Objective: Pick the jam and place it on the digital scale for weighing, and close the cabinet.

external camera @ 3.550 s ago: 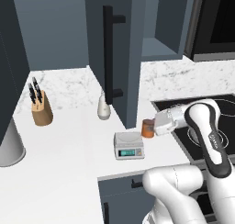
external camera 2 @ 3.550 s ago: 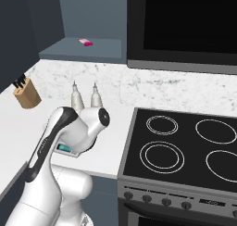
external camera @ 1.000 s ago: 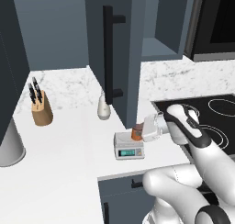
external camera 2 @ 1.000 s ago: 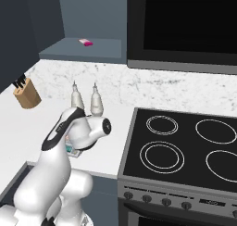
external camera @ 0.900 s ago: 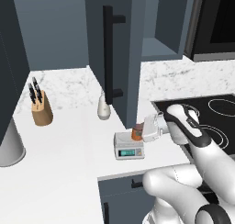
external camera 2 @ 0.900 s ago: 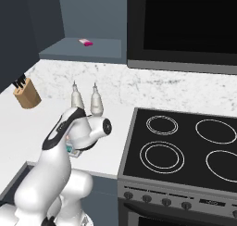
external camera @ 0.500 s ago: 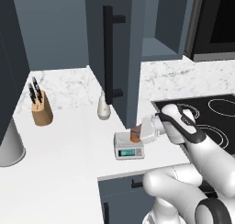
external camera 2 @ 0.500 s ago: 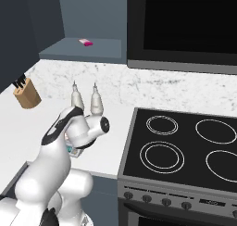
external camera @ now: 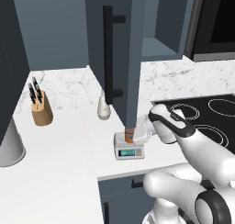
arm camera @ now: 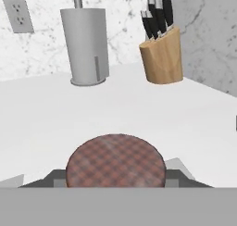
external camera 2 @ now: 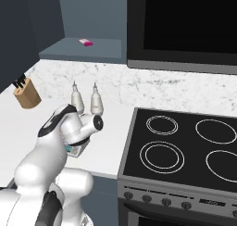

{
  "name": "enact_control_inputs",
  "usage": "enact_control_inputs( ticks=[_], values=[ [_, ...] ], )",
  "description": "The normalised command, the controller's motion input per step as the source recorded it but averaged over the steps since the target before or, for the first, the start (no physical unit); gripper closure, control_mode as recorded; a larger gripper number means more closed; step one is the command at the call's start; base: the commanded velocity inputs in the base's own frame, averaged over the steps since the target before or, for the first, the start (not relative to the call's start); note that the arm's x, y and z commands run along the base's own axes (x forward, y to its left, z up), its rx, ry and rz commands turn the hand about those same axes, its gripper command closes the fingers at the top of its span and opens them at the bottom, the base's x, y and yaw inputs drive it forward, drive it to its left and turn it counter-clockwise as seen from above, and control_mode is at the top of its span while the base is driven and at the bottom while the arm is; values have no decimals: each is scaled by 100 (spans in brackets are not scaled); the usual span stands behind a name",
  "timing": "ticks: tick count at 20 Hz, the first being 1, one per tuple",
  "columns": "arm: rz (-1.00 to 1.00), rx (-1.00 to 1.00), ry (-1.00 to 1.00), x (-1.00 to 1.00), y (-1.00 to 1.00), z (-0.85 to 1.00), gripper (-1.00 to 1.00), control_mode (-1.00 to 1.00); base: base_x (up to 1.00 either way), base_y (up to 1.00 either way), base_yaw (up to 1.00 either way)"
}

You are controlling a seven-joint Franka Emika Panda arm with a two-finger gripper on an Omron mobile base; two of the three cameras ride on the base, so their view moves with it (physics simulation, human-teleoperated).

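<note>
The jam (external camera: 130, 135), a short orange-brown jar, stands upright over the top plate of the digital scale (external camera: 129, 151) on the white counter. My gripper (external camera: 138, 137) reaches in from the right and is shut on the jam. Whether the jar rests on the plate or hangs just above it, I cannot tell. In the hand view the jam's brown lid (arm camera: 115, 162) sits between my gripper (arm camera: 115, 179) tips. The cabinet door (external camera: 120, 44) stands open right behind the scale, its black bar handle (external camera: 108, 53) facing left. A corner of the scale (external camera 2: 74, 150) peeks out beside my arm.
Two white bottles (external camera 2: 77, 99) (external camera 2: 96, 100) stand behind the scale by the backsplash. A knife block (external camera: 41, 109) and a grey paper towel holder (arm camera: 86, 47) are to the left. The black stovetop (external camera: 206, 120) lies on the right. A pink item (external camera 2: 86, 42) lies on the open shelf.
My gripper has carried the jam a little left and down, closer over the scale. The cabinet door has not moved.
</note>
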Motion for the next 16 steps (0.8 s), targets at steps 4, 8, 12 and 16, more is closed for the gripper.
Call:
enact_control_inputs(
  ticks=[4,8,12,16],
  values=[
    [0,2,-2,22,0,-19,100,-100,0,0,0],
    [0,3,0,22,-1,-15,100,-100,0,0,0],
    [0,4,0,25,-8,-11,100,-100,0,0,0],
    [0,1,0,23,-2,-10,100,-100,0,0,0]
  ],
)
